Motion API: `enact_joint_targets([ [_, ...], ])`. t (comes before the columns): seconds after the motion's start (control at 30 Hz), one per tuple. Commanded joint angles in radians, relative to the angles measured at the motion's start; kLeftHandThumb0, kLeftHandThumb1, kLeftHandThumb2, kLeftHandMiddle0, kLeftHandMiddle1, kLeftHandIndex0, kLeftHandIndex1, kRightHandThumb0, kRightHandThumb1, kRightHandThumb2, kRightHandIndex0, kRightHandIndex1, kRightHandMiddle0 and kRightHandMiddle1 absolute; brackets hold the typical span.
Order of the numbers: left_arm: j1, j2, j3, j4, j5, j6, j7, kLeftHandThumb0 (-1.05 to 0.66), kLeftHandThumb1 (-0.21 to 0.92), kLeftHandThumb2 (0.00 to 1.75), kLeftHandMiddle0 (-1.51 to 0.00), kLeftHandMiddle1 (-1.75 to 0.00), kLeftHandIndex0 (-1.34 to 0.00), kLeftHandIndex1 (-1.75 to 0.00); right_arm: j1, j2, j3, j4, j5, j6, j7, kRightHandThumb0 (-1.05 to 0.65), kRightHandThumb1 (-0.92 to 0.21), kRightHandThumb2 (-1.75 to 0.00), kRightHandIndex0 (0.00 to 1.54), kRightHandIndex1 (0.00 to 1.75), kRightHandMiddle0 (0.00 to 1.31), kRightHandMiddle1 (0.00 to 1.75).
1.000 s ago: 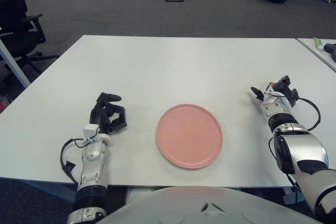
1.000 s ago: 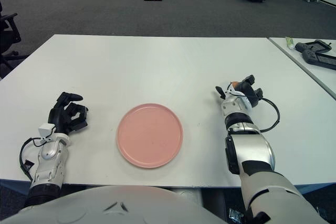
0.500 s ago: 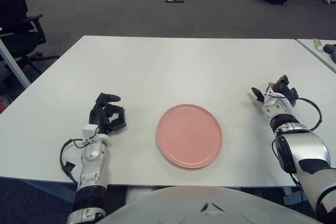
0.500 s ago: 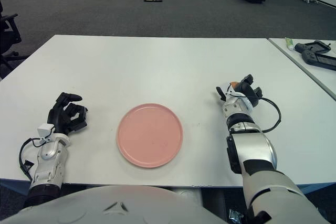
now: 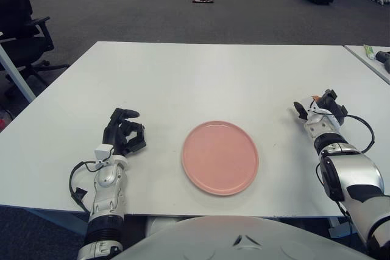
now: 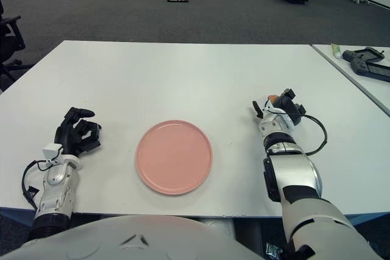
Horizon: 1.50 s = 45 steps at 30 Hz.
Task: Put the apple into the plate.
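Left eye view shows a white table (image 5: 201, 71) with a pink plate (image 5: 220, 157) lying flat near the front edge, about in the middle between the two arms. Bare table surface is on all sides of the plate, and the far half of the table is bare too. The left hand (image 5: 124, 136) shows to the left of the plate, well apart from it, its black fingers curled and holding nothing. The right hand (image 5: 319, 108) shows to the right of the plate, near the right edge of the table, also well apart from the plate. Only a small orange-red spot of the apple (image 5: 315, 97) is visible at the top of this hand, between the fingers, and the hand is only starting to close around it. A second table (image 5: 369, 56) stands just beside the right edge, with a narrow gap between. An office chair (image 5: 21, 28) stands off the far left corner. The floor is a dark grey carpet (image 5: 140, 4).

Right eye view gives the same scene. The apple (image 6: 273, 97) is again a small orange spot within the right hand (image 6: 277, 109), apart from the plate (image 6: 174, 156). The left hand (image 6: 78, 135) is curled near the left front corner. On the second table lies a black device (image 6: 367, 64).
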Motion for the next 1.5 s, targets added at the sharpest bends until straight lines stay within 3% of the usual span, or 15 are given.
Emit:
enact_joint_targets([
  [0.0, 0.007, 0.000, 0.002, 0.026, 0.003, 0.026, 0.003, -0.01, 0.39, 1.25, -0.47, -1.75, -0.41, -1.75, 0.043, 0.042, -0.012, 0.035, 0.035, 0.021, 0.003, -0.42, -0.50, -1.04, 0.13, 1.54, 0.30, 1.65],
  [0.07, 0.007, 0.000, 0.001, 0.026, 0.003, 0.026, 0.002, -0.01, 0.38, 1.26, -0.48, -1.75, -0.42, -1.75, 0.039, 0.048, -0.013, 0.029, 0.036, 0.028, -0.012, -0.42, -0.51, -1.05, 0.17, 1.60, 0.37, 1.70],
  [0.2, 0.007, -0.001, 0.002, 0.025, -0.001, 0.023, -0.001, -0.01, 0.38, 1.26, -0.49, -1.75, -0.42, -1.74, 0.042, 0.044, -0.024, 0.030, 0.046, 0.013, -0.033, -0.11, -0.43, -1.10, 0.47, 1.49, 0.45, 1.73],
  [0.37, 0.006, -0.003, 0.003, 0.024, -0.006, 0.021, -0.003, -0.01, 0.36, 1.28, -0.50, -1.75, -0.42, -1.75, 0.052, 0.033, -0.038, 0.034, 0.057, -0.038, -0.095, -0.02, -0.19, -1.35, 0.81, 1.38, 0.55, 1.74],
  [0.47, 0.006, -0.002, 0.002, 0.024, -0.003, 0.020, 0.000, -0.01, 0.35, 1.29, -0.51, -1.75, -0.44, -1.73, 0.054, 0.035, -0.049, 0.035, 0.067, -0.067, -0.124, -0.01, -0.11, -1.44, 0.89, 1.38, 0.58, 1.75],
  [0.8, 0.004, 0.003, 0.002, 0.028, 0.008, 0.025, 0.007, -0.01, 0.31, 1.33, -0.55, -1.75, -0.47, -1.71, 0.047, 0.045, -0.084, 0.014, 0.103, -0.149, -0.186, 0.00, -0.08, -1.52, 0.88, 1.52, 0.56, 1.75],
  [1.47, -0.008, 0.009, 0.011, 0.055, -0.020, 0.007, -0.021, -0.01, 0.31, 1.33, -0.55, -1.75, -0.47, -1.71, 0.039, 0.043, -0.113, -0.062, 0.133, -0.226, -0.249, 0.00, -0.09, -1.52, 0.86, 1.54, 0.55, 1.75],
])
